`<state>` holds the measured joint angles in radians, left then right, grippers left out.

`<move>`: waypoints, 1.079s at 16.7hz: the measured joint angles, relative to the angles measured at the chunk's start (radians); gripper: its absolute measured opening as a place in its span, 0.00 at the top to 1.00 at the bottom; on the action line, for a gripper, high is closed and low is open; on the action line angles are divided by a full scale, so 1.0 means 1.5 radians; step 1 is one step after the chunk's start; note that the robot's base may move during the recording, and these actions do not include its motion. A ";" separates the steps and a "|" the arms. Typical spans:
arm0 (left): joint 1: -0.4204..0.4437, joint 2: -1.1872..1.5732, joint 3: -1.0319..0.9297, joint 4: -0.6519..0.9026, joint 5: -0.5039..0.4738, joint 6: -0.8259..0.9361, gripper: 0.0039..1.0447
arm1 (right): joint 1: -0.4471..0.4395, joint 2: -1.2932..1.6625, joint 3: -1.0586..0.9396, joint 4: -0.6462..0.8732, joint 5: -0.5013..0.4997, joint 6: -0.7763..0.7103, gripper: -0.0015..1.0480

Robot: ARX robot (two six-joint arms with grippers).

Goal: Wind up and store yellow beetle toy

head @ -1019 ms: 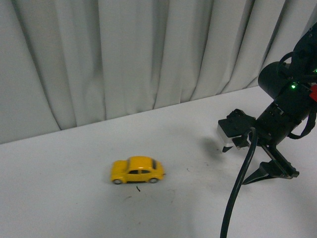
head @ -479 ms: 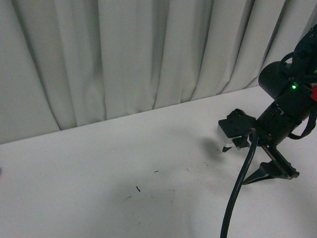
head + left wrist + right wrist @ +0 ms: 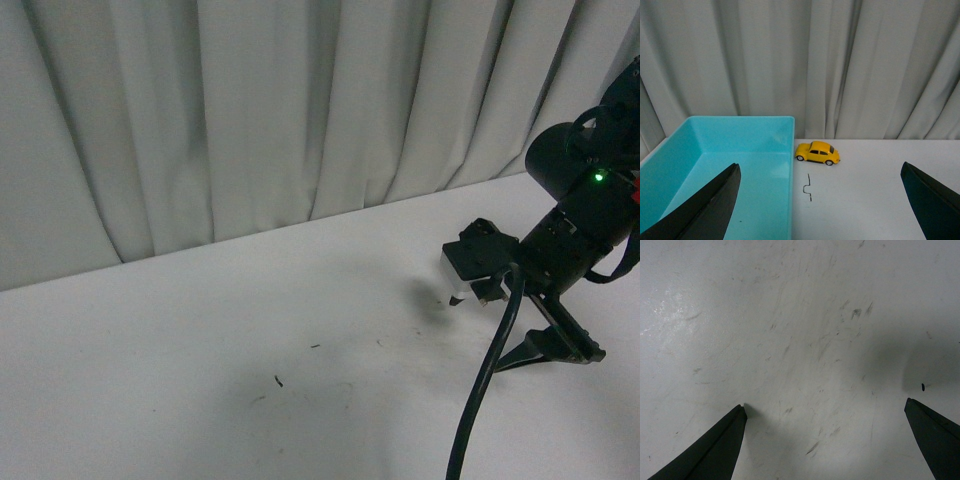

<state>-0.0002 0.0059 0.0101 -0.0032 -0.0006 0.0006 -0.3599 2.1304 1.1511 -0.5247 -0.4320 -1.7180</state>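
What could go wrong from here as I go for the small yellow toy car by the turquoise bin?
1. The small yellow toy car shows only in the left wrist view, not the front view, so depth is hard to judge.
2. It stands on its wheels close to the turquoise plastic bin; a glancing touch from the open left gripper could roll it away.

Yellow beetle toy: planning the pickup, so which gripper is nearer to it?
Left. The yellow beetle toy lies ahead of the open left gripper, beside the blue bin; the right gripper hangs over bare table, no toy in view.
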 joint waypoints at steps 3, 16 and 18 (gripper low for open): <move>0.000 0.000 0.000 0.000 0.000 0.000 0.06 | 0.019 -0.024 -0.022 0.014 -0.026 -0.004 0.06; 0.000 0.000 0.000 0.000 0.000 0.000 0.06 | 0.049 -0.397 -0.087 0.286 0.005 0.106 0.15; 0.000 0.000 0.000 0.000 0.000 0.000 0.06 | 0.076 -0.454 -0.258 0.556 0.101 0.361 0.31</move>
<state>-0.0002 0.0059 0.0101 -0.0036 -0.0006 0.0006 -0.2459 1.4498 0.7647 0.3099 -0.2806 -1.1770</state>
